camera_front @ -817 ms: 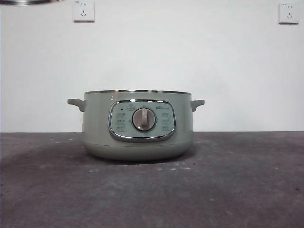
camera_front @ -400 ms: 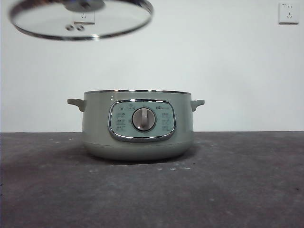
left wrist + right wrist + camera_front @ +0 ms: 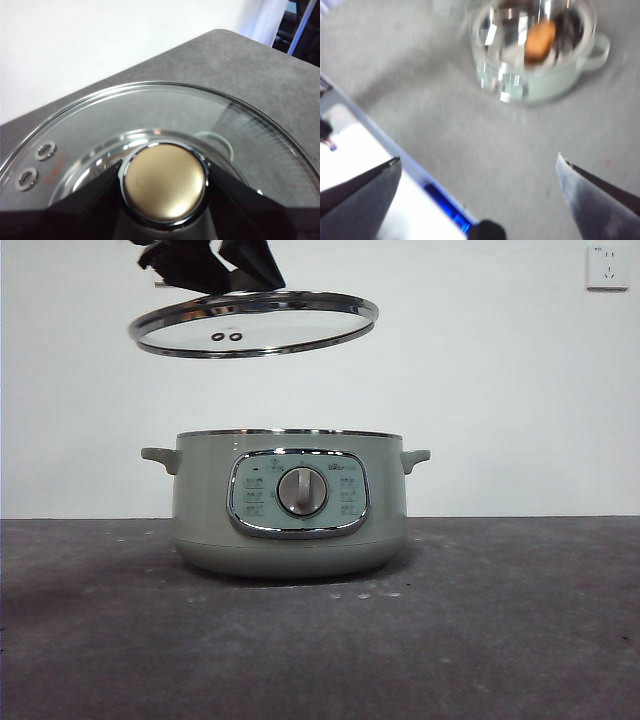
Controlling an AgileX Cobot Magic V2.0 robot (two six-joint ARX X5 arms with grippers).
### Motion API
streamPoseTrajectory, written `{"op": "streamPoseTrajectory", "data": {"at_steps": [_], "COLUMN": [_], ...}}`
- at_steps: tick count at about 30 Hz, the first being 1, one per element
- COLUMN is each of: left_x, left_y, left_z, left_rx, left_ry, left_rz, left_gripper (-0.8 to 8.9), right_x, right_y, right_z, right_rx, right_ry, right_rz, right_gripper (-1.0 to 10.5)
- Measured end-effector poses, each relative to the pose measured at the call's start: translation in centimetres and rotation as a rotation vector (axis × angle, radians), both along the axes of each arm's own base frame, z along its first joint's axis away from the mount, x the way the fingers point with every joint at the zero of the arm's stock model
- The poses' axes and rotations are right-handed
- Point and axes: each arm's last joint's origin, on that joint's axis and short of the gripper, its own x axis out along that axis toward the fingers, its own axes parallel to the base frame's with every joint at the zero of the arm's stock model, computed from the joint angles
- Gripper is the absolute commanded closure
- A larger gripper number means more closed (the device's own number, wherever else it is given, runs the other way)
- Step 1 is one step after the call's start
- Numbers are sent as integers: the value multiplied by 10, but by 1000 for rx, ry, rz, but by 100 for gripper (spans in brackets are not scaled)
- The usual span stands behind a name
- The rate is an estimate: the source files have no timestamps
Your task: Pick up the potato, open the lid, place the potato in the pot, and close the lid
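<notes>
The pale green pot (image 3: 290,505) stands uncovered on the dark table, its dial facing the front view. The clear glass lid (image 3: 255,325) with a metal rim hangs tilted above it, a little to the left. My left gripper (image 3: 210,265) comes down from the top edge and is shut on the lid's knob (image 3: 165,182), one black jaw on each side. In the blurred right wrist view, the orange-brown potato (image 3: 540,40) lies inside the pot (image 3: 535,75). My right gripper (image 3: 480,170) is open and holds nothing, high and away from the pot.
A wall socket (image 3: 608,267) sits high on the white wall behind. The grey table (image 3: 500,640) stretches to both sides of the pot. The right wrist view shows a white and blue edge (image 3: 370,165) beside the table.
The lid has come down and to the right from the top left corner to above the pot. The left gripper's black jaws now show above it. The pot has not moved.
</notes>
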Motion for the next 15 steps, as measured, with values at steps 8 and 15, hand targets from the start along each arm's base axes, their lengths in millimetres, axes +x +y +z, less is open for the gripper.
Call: {"op": "streamPoseTrajectory", "data": {"at_steps": [8, 15], "left_x": [30, 39], "left_y": [-26, -33], "left_z": [-32, -48], "left_rx": [47, 62], "left_ry": [71, 83], "left_rz": [-3, 6], "left_gripper": [822, 822], "right_x": [-37, -57], "right_y": [-27, -40], "right_z": [-37, -37], "right_rx": [-33, 35], "right_ry": [-10, -41], "right_rz": [-149, -184], "right_gripper": [415, 415]}}
